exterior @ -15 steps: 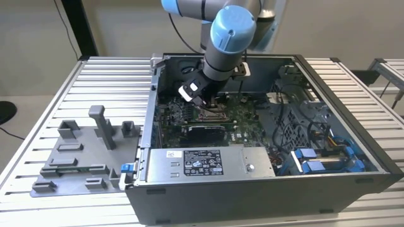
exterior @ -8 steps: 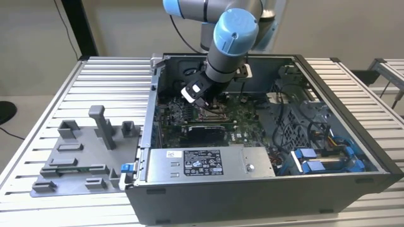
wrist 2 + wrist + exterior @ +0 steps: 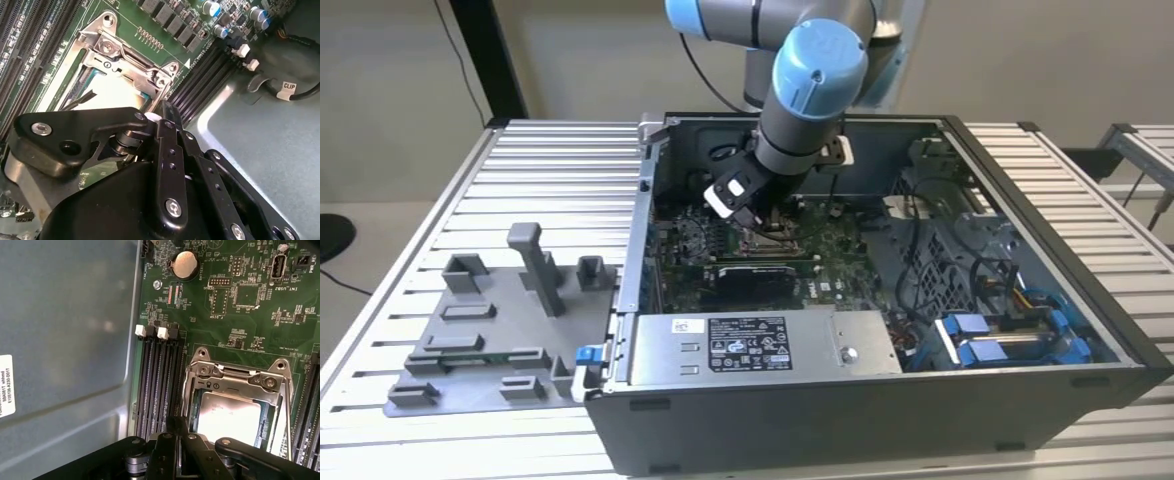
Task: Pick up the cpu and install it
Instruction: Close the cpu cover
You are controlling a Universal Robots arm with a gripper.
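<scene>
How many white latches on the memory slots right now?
2. In the first wrist view, one white latch and a second white latch sit side by side at one end of the memory slots. The gripper hides the other end, so more may exist.

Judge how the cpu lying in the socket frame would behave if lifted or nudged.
Probably rigid: the cpu shows a flat metal top. Its smooth, shiny face may be slippery. The socket frame around it should stop it sliding sideways.
</scene>
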